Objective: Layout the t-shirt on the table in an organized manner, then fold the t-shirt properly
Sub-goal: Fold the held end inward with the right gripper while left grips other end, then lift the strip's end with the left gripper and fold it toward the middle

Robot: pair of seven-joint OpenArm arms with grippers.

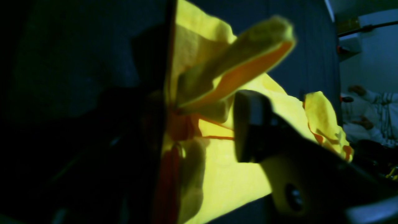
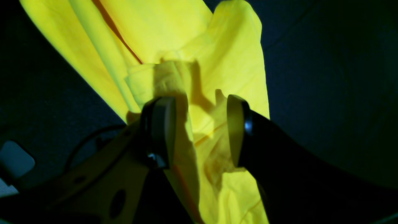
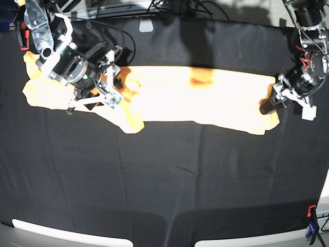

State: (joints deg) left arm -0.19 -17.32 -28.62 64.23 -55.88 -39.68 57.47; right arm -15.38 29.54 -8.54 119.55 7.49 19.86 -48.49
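Observation:
The yellow-orange t-shirt lies in a long band across the far part of the black table, bunched at its left end. My right gripper sits over that left end. In the right wrist view its jaws stand apart with crumpled shirt cloth between them. My left gripper is at the shirt's right end. In the left wrist view its jaws also stand apart, with a raised, blurred fold of the shirt between and above them.
Red-and-black clamps sit at the front right corner and the far left edge. Cables run along the back edge. White panels line the front edge. Past the table's edge, the left wrist view shows light shapes.

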